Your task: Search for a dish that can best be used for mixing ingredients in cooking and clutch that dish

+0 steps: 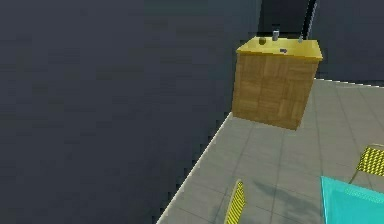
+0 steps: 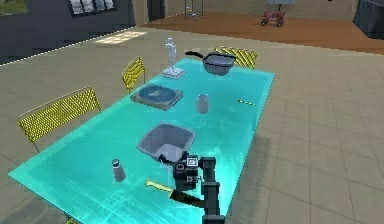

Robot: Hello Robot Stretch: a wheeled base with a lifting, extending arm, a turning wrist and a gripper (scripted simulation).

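Targeting grey bowl (image 2: 165, 143) on table (image 2: 230, 125), just beyond hand (image 2: 183, 172). Can't tell whether hand holds anything. Suggest: approach near rim squarely, avoid knife (image 2: 160, 186) beside hand, then lift straight up.

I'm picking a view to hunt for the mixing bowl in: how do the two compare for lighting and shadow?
Forward view: dim, dark wall on its left, wooden cabinet lit, the small things on top too faint to name. Arm side view: evenly bright, turquoise table casting a soft shadow on the floor at its right, grey dish plain to see.
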